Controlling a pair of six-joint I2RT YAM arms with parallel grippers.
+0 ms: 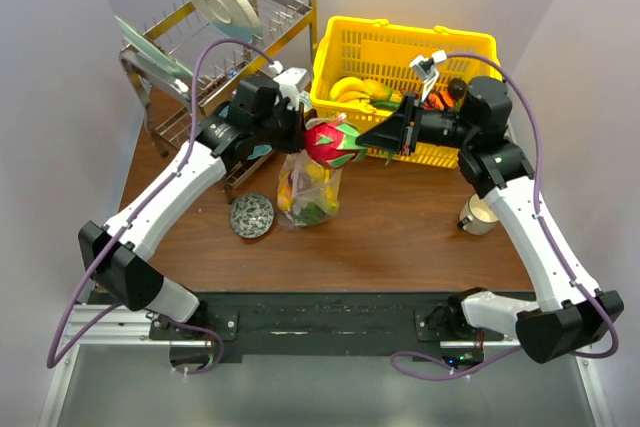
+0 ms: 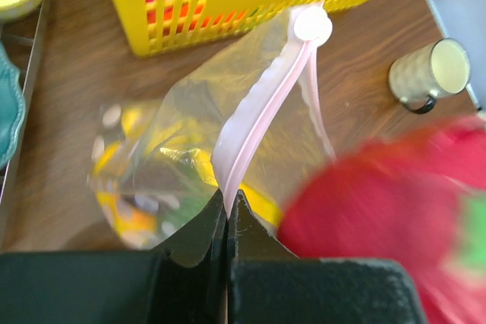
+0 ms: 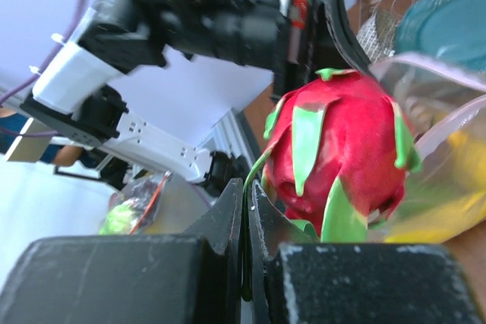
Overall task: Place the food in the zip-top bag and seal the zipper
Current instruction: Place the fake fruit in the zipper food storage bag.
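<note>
The clear zip-top bag [image 1: 308,187] stands on the table with yellow and green food inside; it also shows in the left wrist view [image 2: 175,149]. My left gripper [image 2: 228,196] is shut on its pink zipper strip [image 2: 258,111] and holds the mouth up. My right gripper [image 3: 247,187] is shut on a green leaf of a red dragon fruit [image 3: 334,149] and holds the fruit [image 1: 332,143] just above the bag's mouth, next to the left gripper [image 1: 297,125]. More food, a banana [image 1: 352,89] among it, lies in the yellow basket [image 1: 470,47].
A dish rack [image 1: 215,47] with plates stands at the back left. A round patterned bowl [image 1: 252,215] lies left of the bag. A cup [image 1: 478,215] stands at the right, under my right arm.
</note>
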